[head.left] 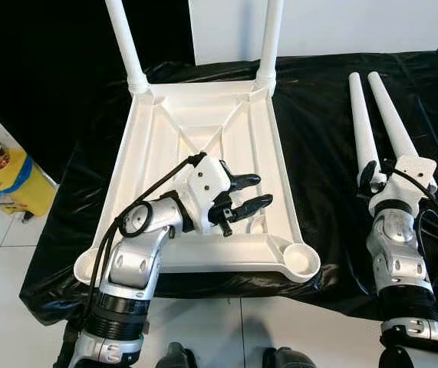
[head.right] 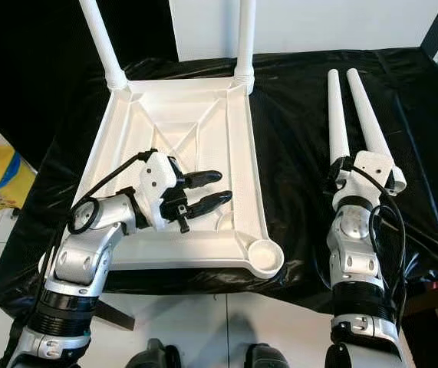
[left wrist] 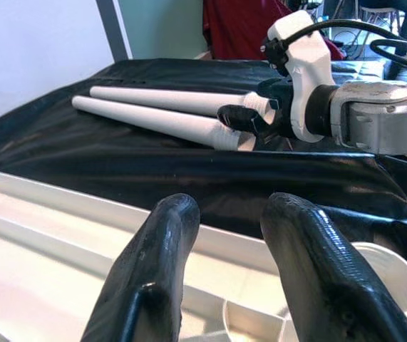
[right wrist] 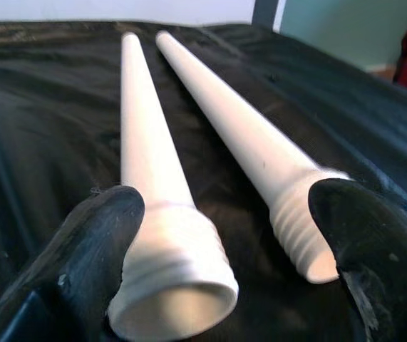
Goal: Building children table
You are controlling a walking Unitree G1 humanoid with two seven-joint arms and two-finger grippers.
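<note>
Assembly stands at the halfway point, judged from the layout: the white tabletop [head.left: 203, 146] lies upside down on the black cloth [head.left: 318, 153], two legs [head.left: 126, 46] already stand in its far corner sockets, and the near corner socket [head.left: 301, 259] is vacant. Two loose legs [head.left: 376, 123] lie side by side on the cloth beside the tabletop. The left gripper [head.left: 245, 195] reaches over the tabletop's underside, fingers parted and empty. The right gripper [right wrist: 217, 249] is moving at the threaded ends of the loose legs, fingers spread wide around both and clamping neither.
</note>
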